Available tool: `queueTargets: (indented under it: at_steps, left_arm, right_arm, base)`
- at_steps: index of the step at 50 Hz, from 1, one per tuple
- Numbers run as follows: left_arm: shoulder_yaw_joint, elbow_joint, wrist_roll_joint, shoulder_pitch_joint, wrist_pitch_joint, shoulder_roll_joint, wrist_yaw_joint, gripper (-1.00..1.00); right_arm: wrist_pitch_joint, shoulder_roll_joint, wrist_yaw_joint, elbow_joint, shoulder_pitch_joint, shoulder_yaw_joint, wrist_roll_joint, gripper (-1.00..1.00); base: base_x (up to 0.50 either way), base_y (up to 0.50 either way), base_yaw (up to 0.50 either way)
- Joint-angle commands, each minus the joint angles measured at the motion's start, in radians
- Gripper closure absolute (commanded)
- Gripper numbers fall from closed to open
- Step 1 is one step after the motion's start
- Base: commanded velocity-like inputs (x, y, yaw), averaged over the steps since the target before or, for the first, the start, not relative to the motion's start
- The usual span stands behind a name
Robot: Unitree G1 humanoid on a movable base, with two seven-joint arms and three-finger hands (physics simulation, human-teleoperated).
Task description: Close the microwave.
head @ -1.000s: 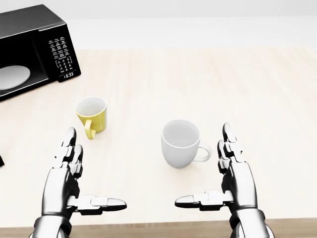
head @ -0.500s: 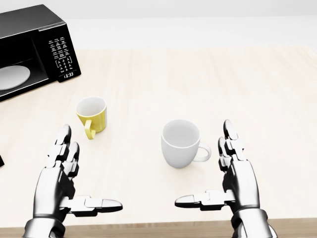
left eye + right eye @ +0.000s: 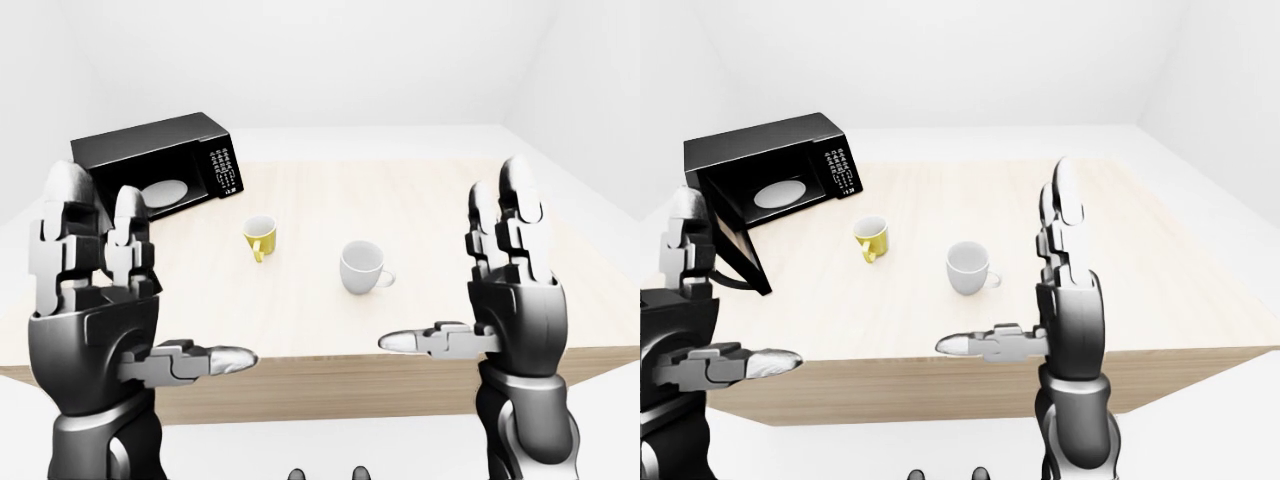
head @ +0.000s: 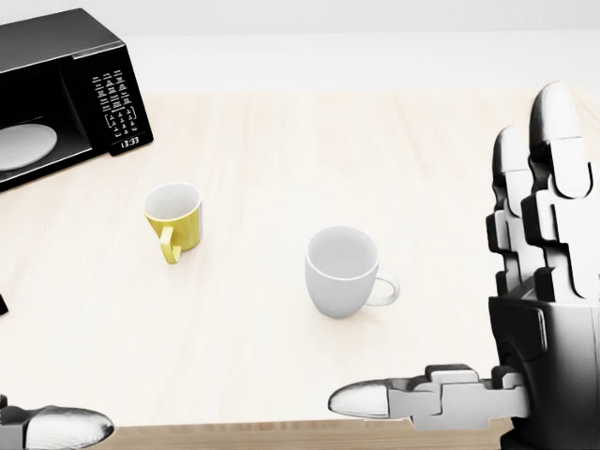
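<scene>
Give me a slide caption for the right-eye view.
Both open hands raised over a table holding an open microwave, a yellow mug and a white mug.

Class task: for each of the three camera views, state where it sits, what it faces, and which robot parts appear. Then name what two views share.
Head view: on the head, angled down at the table; shows right hand and a left fingertip.
Left-eye view: head-mounted, looking down at the table; both open hands, left hand partly covering the microwave.
Right-eye view: same, shifted; shows the microwave door open.
Shared: yellow mug and white mug.
</scene>
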Motion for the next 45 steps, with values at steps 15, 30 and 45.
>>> queueTargets:
  at_steps: [15, 30, 45]
  left_arm:
    - [0.037, -0.124, -0.024, 0.022, 0.0, -0.02, -0.036, -1.0]
    - [0.005, -0.137, -0.013, 0.058, 0.0, -0.003, -0.051, -1.0]
    - [-0.002, -0.137, -0.009, 0.06, 0.0, 0.003, -0.046, -1.0]
  right_arm:
    - [0.0, 0.003, -0.002, -0.112, 0.02, 0.007, -0.016, -1.0]
    - [0.0, -0.01, 0.015, -0.092, 0.034, 0.016, -0.02, -1.0]
    - [0.0, -0.004, 0.023, -0.09, 0.035, 0.016, -0.01, -1.0]
  base:
    - [0.0, 0.0, 0.0]
    - [0.0, 0.28, 0.0]
    - [0.0, 0.5, 0.0]
